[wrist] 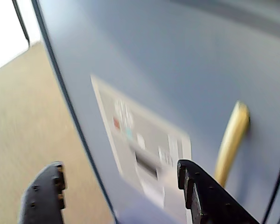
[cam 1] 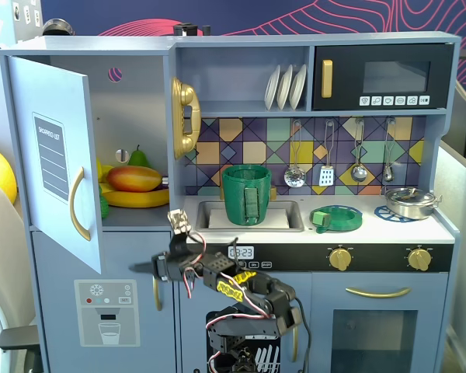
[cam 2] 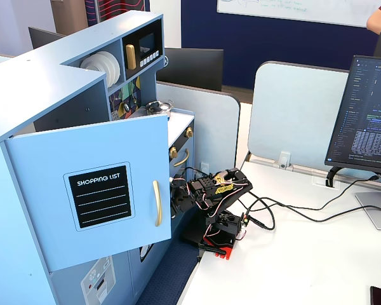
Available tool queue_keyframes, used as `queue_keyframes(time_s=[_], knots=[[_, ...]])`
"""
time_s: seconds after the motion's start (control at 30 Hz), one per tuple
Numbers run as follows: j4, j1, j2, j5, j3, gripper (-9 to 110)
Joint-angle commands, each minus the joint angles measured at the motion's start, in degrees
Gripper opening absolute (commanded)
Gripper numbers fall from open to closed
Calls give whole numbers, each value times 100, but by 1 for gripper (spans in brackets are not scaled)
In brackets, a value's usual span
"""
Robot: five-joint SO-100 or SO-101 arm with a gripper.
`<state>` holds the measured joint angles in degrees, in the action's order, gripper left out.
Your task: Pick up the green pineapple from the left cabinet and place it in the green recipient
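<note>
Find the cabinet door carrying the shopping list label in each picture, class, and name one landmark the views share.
A fixed view, facing the kitchen: the cabinet door swings open at far left, its label seen at an angle.
Wrist view: not in it; only the lower dispenser door shows.
A fixed view, from the side: the door fills the left foreground, label readable.
Shared landmark: its curved gold handle.

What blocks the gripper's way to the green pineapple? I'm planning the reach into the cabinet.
The open door hangs in front of the pineapple, hiding all but a sliver. The gripper sits lower, facing the dispenser door. The mango and banana crowd it on the shelf.
</note>
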<state>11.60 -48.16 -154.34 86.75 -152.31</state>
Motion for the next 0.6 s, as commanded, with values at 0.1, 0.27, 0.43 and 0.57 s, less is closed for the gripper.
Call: queue_keyframes(time_s=[0.1, 0.27, 0.43, 0.57], knots=[[-949, -9, 1011, -114, 1450, 34], [-1459, 149, 1758, 114, 2083, 39], [-1714, 237, 2584, 413, 2795, 42], [-1951, 299, 3234, 633, 3278, 42]])
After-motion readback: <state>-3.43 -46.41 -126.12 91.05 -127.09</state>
